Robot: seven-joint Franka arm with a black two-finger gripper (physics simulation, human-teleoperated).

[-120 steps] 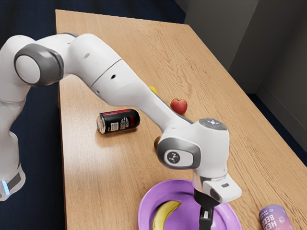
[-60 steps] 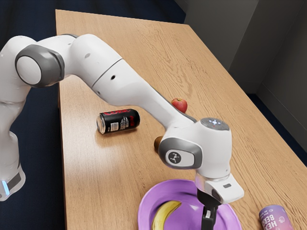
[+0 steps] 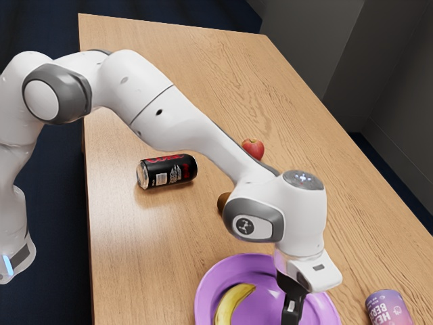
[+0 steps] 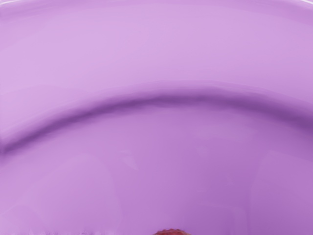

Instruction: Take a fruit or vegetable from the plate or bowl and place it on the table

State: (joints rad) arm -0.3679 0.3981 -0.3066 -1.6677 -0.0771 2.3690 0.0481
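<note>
The purple plate (image 3: 206,292) lies at the exterior view's lower edge, with a banana (image 3: 233,302) on its left part. My gripper (image 3: 291,313) points down over the plate, to the right of the banana; its fingertips are cut off by the lower edge. In the wrist view the plate (image 4: 186,58) spreads under my hand, and the top of a small reddish-brown thing (image 4: 172,232) peeks in near the gripper. Whether the fingers touch it cannot be seen.
On the wooden table (image 3: 155,250), a black can (image 3: 168,171) lies on its side. A red apple (image 3: 253,149) sits beyond the forearm, and a brown round thing (image 3: 222,204) is partly behind the hand. A pink-purple can (image 3: 388,310) stands right of the plate.
My hand first shifted slightly to the exterior view's right, then sank a little lower over the plate. The forearm now covers the yellow thing seen earlier behind it. Banana, plate and cans have stayed put.
</note>
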